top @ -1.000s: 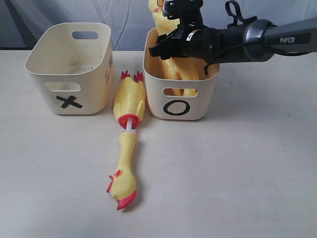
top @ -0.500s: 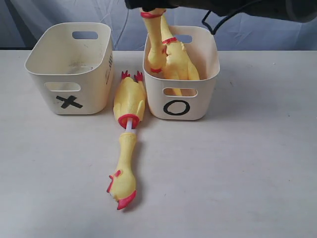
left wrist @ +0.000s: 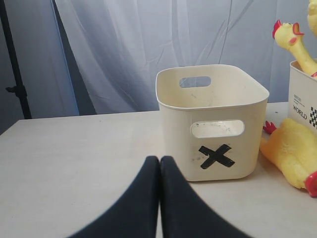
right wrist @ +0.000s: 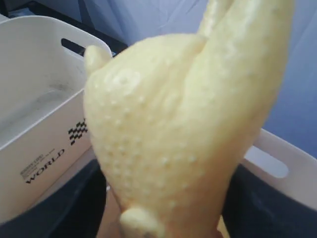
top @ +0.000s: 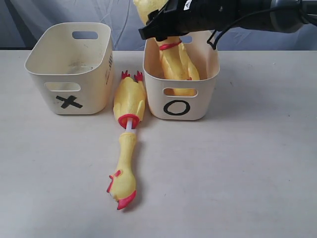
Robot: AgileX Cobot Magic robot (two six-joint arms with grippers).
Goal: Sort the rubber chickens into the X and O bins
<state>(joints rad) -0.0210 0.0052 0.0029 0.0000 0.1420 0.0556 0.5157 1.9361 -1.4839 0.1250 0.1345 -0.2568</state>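
My right gripper hangs over the O bin, around the fat yellow body of a rubber chicken that fills the right wrist view. Dark fingers press its sides. Another chicken stands in the O bin, its red-combed head poking above the rim. The third chicken, with a white neck tube, lies stretched on the table between the bins. The X bin holds no chicken. My left gripper is shut on nothing, well above the table in front of the X bin.
A pale curtain hangs behind the table and a black stand is at the far left. The table stretches bare in front of and to the right of the bins.
The right arm lifted a chicken up out of the O bin, its neck dangling half a second ago. Now the gripper is back in view above the bin.
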